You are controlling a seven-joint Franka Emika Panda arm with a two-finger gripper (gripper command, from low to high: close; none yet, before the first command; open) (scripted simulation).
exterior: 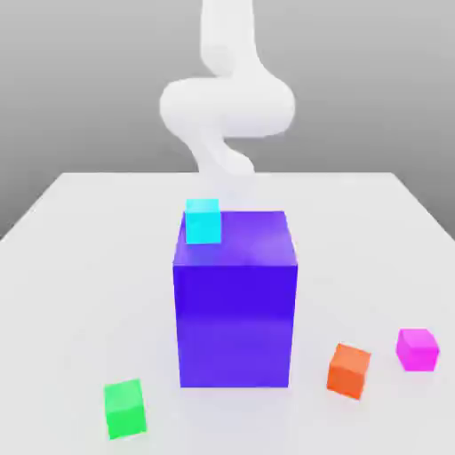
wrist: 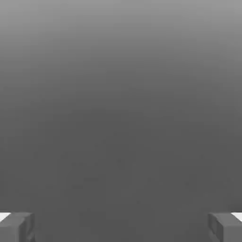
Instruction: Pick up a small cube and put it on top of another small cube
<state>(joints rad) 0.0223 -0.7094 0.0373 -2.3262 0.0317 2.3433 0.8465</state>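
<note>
Hand view end effector (wrist: pixel 121 227) spread wide, empty, magenta cube (exterior: pixel 417 348) lying well apart

Smooth, glossy white arm (exterior: pixel 227 107) built of rounded, bulging tube sections. Two grey, blocky fingertips (wrist: pixel 16 227) with flat faces and white patches at the outer corners.

Magenta cube (exterior: pixel 417 348); green cube (exterior: pixel 124 408); orange cube (exterior: pixel 347 370); cyan cube (exterior: pixel 203 221); blue block (exterior: pixel 235 302).
</note>
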